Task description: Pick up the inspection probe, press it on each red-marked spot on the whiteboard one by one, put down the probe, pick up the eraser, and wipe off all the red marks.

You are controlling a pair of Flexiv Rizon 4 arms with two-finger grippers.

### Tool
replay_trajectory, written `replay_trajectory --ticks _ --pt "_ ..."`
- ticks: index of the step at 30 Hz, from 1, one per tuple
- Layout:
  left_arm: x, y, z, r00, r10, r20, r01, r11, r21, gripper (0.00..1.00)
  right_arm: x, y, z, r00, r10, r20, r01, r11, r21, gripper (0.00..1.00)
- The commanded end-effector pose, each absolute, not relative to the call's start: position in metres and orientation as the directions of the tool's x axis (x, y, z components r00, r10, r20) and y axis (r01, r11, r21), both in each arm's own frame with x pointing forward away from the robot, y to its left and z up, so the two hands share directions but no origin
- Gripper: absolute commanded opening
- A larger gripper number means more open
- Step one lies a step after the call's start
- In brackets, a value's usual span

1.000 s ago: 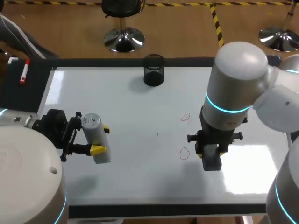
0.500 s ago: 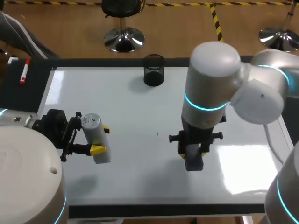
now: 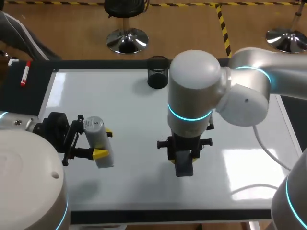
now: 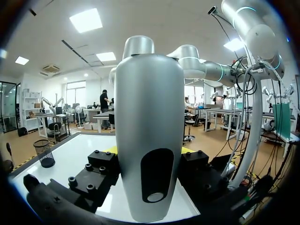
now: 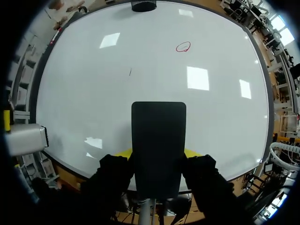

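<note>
Eraser [image 5: 158, 145], blk slab in R jaws, silver cylindrical probe [image 4: 150, 140] in L jaws

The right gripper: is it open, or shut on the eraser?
Shut on the eraser. In the right wrist view the right gripper has both fingers against it, one on each side, with yellow tips showing beside it.

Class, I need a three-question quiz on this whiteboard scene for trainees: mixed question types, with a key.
1. True or false: the right gripper has its fingers shut on the eraser.
2. What does the left gripper hold? A) the eraser B) the inspection probe C) nothing
3. Fill in: the right wrist view shows ___ red mark on the whiteboard.
Key: 1 true; 2 B; 3 one.
</note>
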State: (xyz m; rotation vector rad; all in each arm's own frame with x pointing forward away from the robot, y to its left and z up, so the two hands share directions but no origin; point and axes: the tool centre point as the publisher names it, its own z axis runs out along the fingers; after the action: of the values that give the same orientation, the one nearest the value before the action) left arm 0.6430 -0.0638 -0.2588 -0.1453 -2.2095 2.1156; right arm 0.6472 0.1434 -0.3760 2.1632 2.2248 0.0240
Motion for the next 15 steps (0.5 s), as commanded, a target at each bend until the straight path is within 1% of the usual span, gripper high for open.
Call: replay_trajectory --ticks 1,15 --pt "0.643 -0.064 -0.259 -0.992 0.122 -0.011 0.016 0.039 -0.999 0.0 0.654 0.154 -0.386 -0.029 0.999 -0.026 0.999 0.029 0.021 0.0" --pt "0.643 -0.064 -0.259 -0.992 0.122 -0.011 0.016 0.039 -0.999 0.0 0.674 0.169 -0.409 -0.033 0.999 0.008 0.999 0.033 -0.013 0.0"
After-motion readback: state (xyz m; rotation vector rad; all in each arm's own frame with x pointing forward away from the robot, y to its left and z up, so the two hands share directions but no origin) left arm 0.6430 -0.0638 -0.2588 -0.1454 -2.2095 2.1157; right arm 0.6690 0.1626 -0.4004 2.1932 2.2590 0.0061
